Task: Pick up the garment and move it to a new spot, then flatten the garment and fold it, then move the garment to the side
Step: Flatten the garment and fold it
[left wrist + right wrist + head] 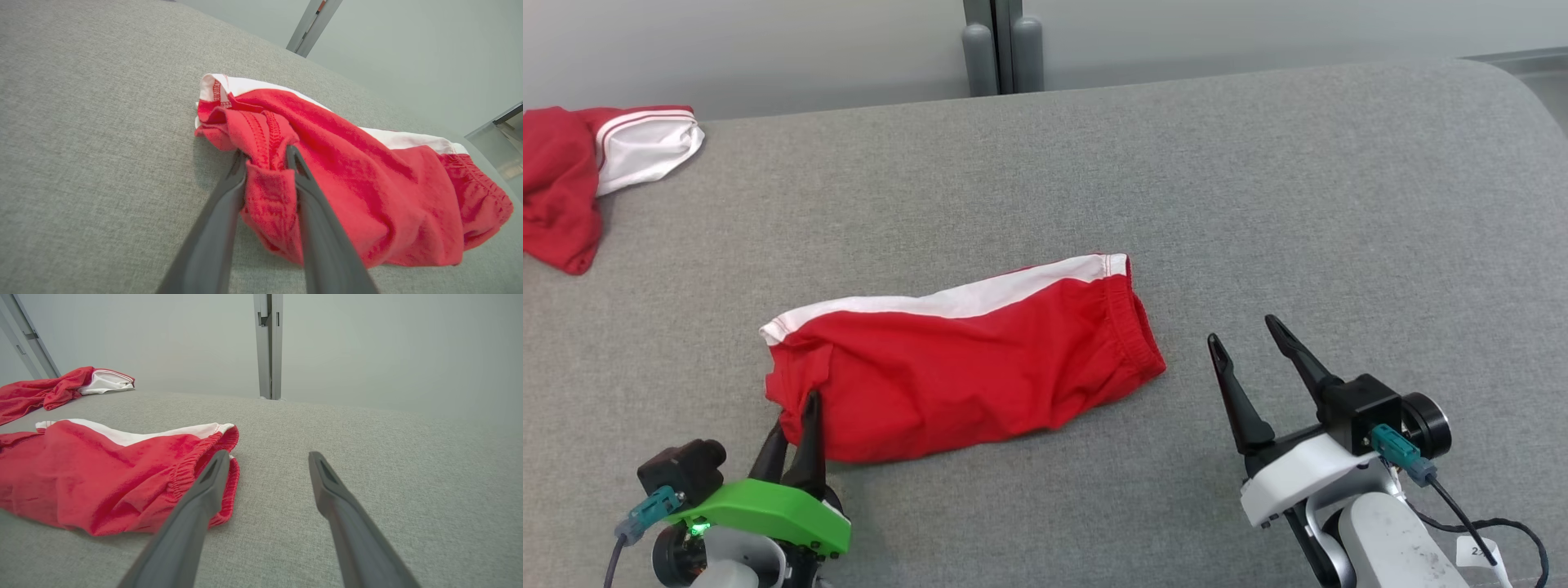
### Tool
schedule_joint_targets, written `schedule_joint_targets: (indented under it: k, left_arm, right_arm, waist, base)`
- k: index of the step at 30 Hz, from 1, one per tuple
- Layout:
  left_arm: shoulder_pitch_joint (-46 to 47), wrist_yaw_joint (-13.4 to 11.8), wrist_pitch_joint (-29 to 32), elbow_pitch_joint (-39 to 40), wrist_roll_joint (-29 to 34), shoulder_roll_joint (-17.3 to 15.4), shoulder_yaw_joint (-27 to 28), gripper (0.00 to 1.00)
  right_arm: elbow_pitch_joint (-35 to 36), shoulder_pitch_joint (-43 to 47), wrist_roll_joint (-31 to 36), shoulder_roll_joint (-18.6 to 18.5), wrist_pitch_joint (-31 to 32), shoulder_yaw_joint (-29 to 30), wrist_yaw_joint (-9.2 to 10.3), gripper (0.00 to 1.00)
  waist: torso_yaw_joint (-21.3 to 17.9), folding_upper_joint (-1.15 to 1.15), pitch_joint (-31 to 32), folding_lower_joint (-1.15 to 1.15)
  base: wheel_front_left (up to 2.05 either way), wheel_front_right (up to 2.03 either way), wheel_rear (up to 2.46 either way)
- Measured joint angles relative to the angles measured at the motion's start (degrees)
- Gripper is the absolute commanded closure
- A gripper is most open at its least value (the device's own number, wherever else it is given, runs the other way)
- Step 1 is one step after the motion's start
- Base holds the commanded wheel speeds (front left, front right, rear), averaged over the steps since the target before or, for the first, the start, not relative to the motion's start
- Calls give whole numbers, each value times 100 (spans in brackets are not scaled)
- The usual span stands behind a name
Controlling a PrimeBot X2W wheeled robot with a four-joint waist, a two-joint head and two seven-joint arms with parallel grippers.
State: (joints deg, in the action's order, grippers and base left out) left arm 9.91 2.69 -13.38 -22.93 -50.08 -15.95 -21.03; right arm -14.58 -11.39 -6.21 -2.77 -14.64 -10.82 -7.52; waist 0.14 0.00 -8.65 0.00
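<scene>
Nearest me, the left gripper [265, 154] straddles a fold of the red garment [964, 367], whether pinching I cannot tell, while the right gripper [1241, 330] stands wide open beside it.

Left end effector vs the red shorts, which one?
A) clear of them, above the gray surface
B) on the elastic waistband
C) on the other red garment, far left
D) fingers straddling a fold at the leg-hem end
D: in the left wrist view the left end effector has a fold of the red shorts between its fingers, at the end opposite the elastic waistband.
</scene>
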Motion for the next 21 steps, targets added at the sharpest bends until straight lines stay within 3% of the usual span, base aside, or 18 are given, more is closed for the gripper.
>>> schedule_joint_targets:
  k: [8,13,21]
  left_arm:
    - [-116,-43,-160,240,613,107,535,0]
    - [-482,14,-175,742,1302,477,1128,0]
    - [-976,197,-175,1014,2069,993,1597,0]
  right_arm:
    - [-153,-44,-91,-3,69,-54,0,0]
    - [-230,-386,-85,-2,250,-177,0,0]
    - [-806,-1045,-19,3,822,-522,0,0]
  waist:
    - [40,0,196,0]
    - [101,0,275,0]
    - [397,0,378,0]
  base:
    - [0,0,0]
    - [0,0,0]
    - [0,0,0]
